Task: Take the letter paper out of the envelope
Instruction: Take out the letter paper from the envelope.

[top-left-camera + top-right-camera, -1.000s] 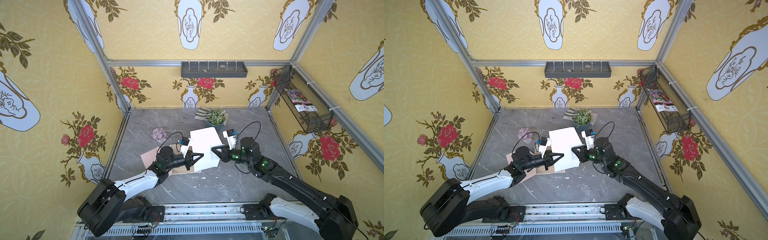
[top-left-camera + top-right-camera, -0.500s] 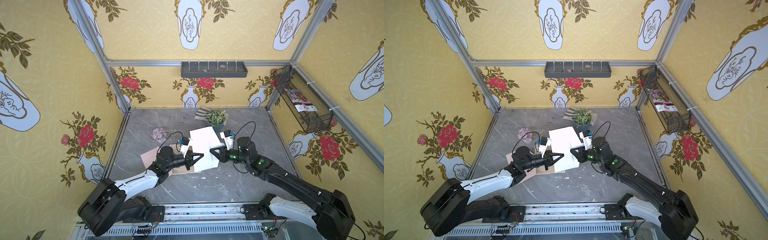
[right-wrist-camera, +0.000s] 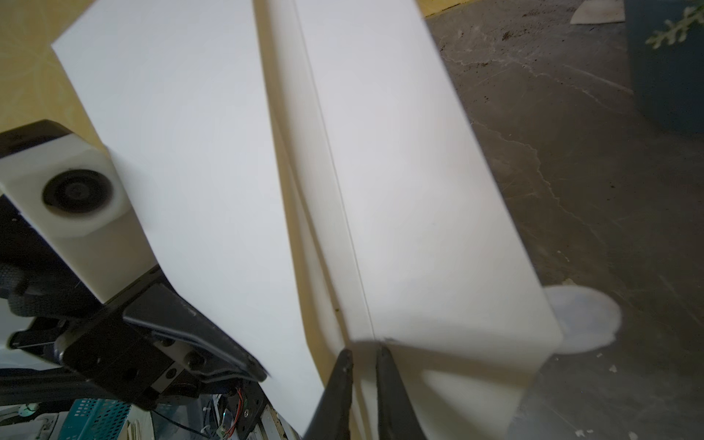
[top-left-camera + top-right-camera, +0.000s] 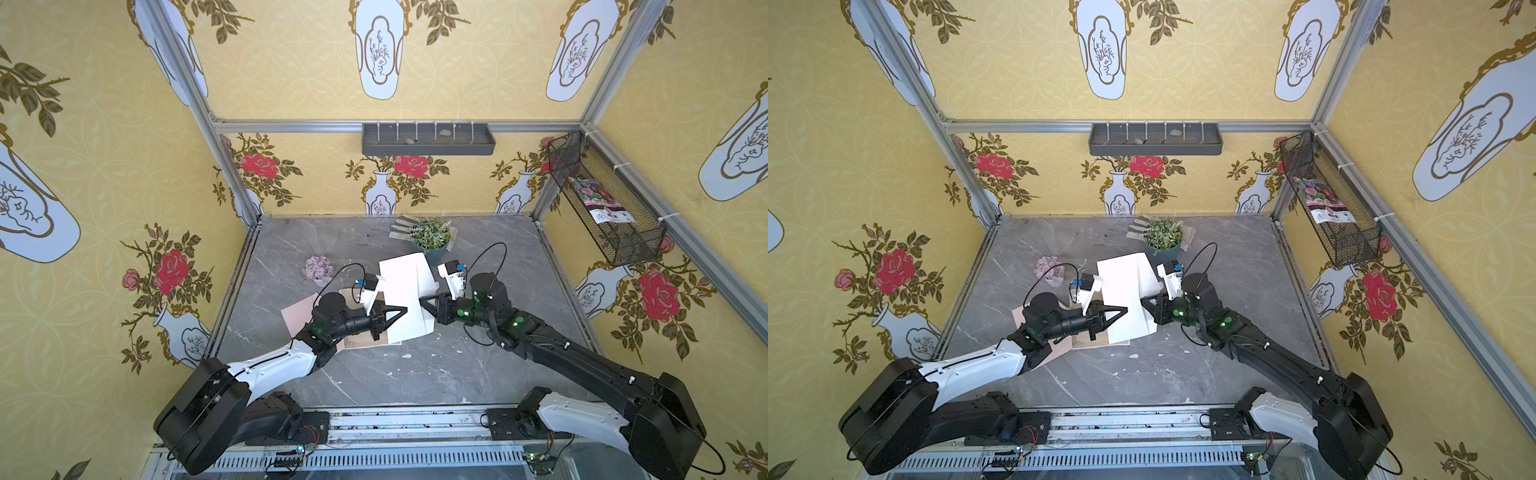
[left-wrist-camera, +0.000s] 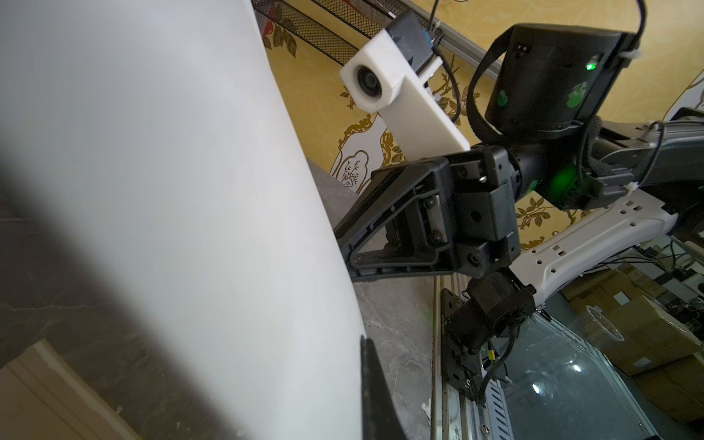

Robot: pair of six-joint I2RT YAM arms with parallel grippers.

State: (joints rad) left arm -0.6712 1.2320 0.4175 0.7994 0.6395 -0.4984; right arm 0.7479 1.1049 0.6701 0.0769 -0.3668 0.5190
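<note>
The paper [image 4: 405, 286] hangs lifted, out of the envelope [image 4: 297, 316] lying at its 8 o'clock. Left claw [image 4: 402, 311] is clamped tight on its 9 o'clock edge; right claw [image 4: 424, 300] nips the 3 o'clock edge (by the fold). Likely light, floppy, easily torn: hold edges, pull gently.

I'm seeing the paper [image 4: 405, 291] hanging between my left end effector [image 4: 404, 310] and right end effector [image 4: 422, 300], the envelope [image 4: 299, 316] lying on the table [image 4: 415, 374] beneath, the plant [image 4: 430, 233] standing behind.

White letter paper [image 4: 405, 299], tan envelope [image 4: 297, 316], grey marbled table [image 4: 415, 374], yellow floral walls [image 4: 104, 166]
</note>
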